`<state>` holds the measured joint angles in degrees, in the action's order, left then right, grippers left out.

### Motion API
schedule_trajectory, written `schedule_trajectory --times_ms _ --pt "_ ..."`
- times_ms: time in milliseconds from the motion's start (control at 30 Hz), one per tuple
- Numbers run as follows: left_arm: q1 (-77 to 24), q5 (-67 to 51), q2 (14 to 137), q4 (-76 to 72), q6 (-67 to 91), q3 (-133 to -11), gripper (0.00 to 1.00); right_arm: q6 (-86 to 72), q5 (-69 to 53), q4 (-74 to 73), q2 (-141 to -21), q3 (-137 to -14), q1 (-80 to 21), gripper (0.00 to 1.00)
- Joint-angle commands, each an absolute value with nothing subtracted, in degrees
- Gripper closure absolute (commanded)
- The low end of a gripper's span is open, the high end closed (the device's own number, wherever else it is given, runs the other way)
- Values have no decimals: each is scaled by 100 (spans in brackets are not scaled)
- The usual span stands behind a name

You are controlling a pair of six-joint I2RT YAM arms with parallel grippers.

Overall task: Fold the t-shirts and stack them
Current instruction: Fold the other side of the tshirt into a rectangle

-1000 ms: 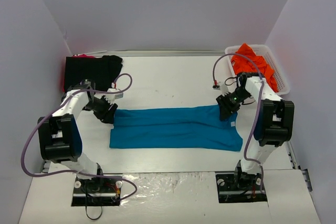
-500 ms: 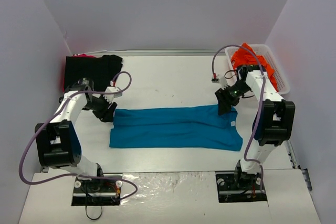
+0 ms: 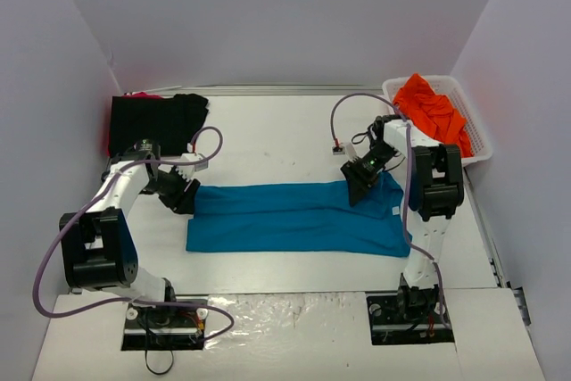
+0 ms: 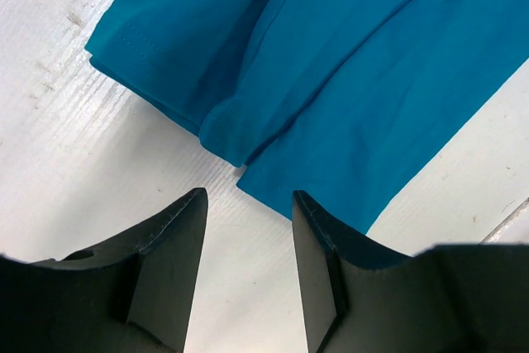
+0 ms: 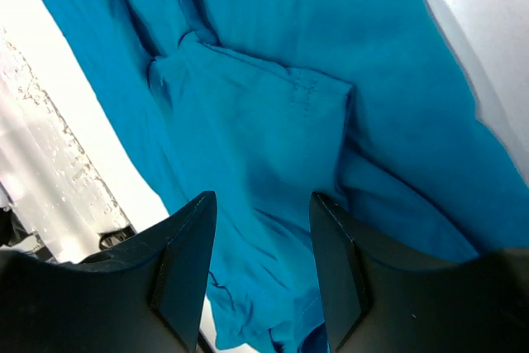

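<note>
A teal-blue t-shirt [image 3: 294, 218] lies folded into a long strip across the middle of the table. My left gripper [image 3: 185, 195] sits at its left end. In the left wrist view that gripper [image 4: 248, 196] is open over bare table, just short of the shirt's folded corner [image 4: 240, 134], with nothing between the jaws. My right gripper [image 3: 360, 183] hovers over the strip's upper right part. It [image 5: 263, 197] is open above the rumpled teal cloth [image 5: 273, 121] and pinches nothing. A black t-shirt [image 3: 157, 119] lies at the back left. Orange t-shirts [image 3: 431, 106] fill the basket.
The white slotted basket [image 3: 480, 136] stands at the back right corner beside the right wall. Purple cables loop above both arms [image 3: 343, 109]. Both arm bases stand on the plate along the near edge [image 3: 294, 314].
The right gripper has opened and moved left along the shirt's far edge, its arm swinging inward. The left gripper has stayed almost in place, open.
</note>
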<state>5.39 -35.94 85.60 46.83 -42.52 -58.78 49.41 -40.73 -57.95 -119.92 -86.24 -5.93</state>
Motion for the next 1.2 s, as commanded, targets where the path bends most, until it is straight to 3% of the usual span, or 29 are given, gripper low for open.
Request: schedule_trajectory --times_ms 0,1167 --pt "598 -3639 8297 4614 -4175 -5845 56 5115 -4192 -6038 -11979 -8763 -554 55" --pt "606 -3982 8262 4157 -3647 -5792 55 4878 -3753 -5581 -12137 -9123 -396 54"
